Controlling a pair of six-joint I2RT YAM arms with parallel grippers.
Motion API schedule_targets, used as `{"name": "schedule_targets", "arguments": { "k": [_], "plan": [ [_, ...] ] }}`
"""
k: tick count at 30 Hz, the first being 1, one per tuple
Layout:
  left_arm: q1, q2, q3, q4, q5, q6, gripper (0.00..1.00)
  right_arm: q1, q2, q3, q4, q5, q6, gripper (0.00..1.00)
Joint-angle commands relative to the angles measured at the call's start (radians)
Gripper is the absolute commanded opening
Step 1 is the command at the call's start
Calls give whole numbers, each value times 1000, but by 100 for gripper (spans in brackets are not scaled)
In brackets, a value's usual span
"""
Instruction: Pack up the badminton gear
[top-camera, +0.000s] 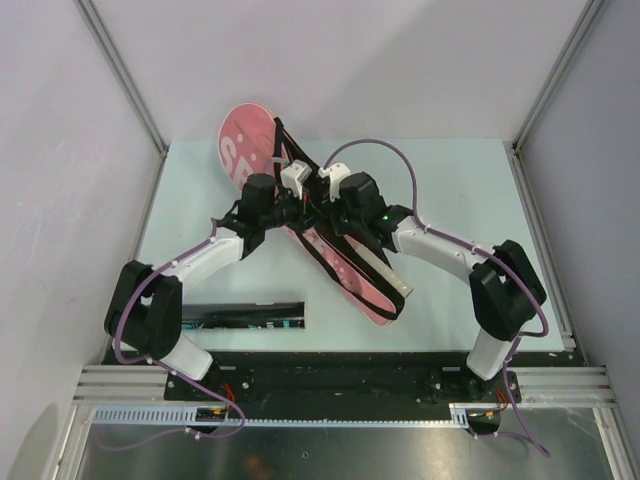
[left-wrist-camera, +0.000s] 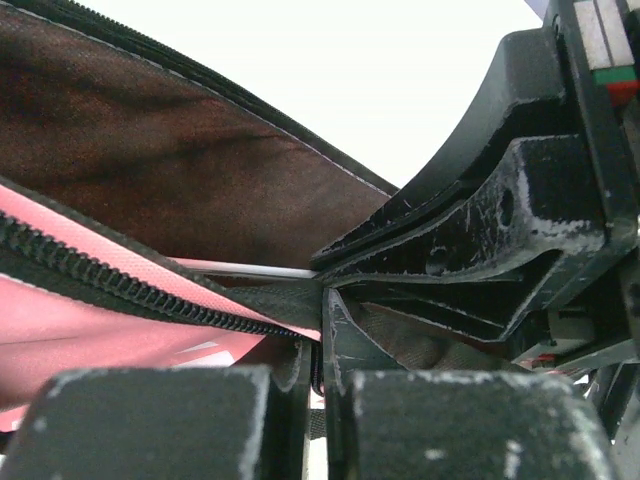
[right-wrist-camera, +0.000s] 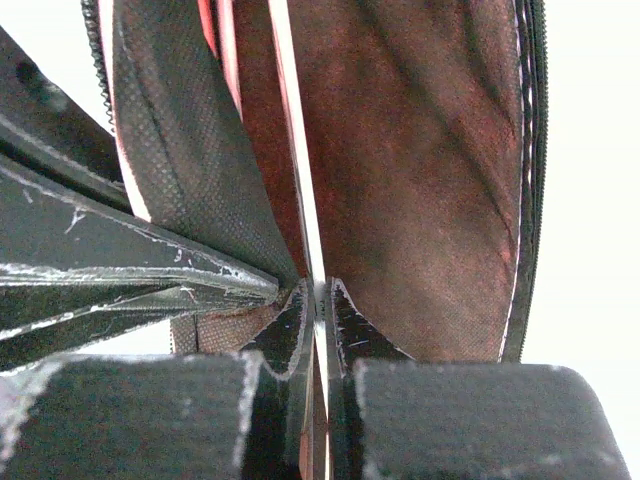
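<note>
Where its zipper (left-wrist-camera: 120, 285) gapes, the pink bag (top-camera: 238, 148) shows dark lining (left-wrist-camera: 150, 160).

Matt pink woven cloth bag (top-camera: 238, 138) with coarse black zip teeth (left-wrist-camera: 100, 270); scuffed, scratched black plastic jaws

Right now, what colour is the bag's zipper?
Black zipper on the pink bag; shows best in the left wrist view.
</note>
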Motion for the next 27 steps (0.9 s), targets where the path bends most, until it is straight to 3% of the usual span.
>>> {"name": "schedule_targets", "arguments": {
  "k": [1, 5, 7, 10, 14, 17, 21, 24, 25, 27],
  "plan": [
    [-46, -60, 1, 101, 102, -22, 0, 72, -2, 70, 139, 85, 82, 0],
    [-46, -84, -22, 124, 111, -42, 0, 120, 67, 30, 285, 209, 102, 0],
    [-45, -99, -42, 140, 105, -46, 0, 143, 85, 13, 340, 345, 140, 0],
    [-46, -99, -49, 157, 107, -60, 0, 170, 102, -2, 371, 503, 282, 0],
    [-46, -109, -56, 164, 111, -62, 0, 216, 130, -39, 440, 642, 306, 0],
    [-46, -107, -62, 170, 114, -57, 0, 223, 75, -38, 356, 653, 455, 0],
    [-46, -107, -68, 170, 114, -51, 0, 200, -16, -27, 301, 607, 493, 0],
    [-45, -92, -63, 172, 114, -59, 0, 137, -37, -25, 255, 437, 544, 1],
    [-46, -90, -59, 172, 120, -60, 0, 103, -42, -27, 223, 300, 547, 23],
    [-45, -93, -62, 172, 120, -56, 0, 79, -57, -27, 164, 198, 500, 45]
  ]
}}
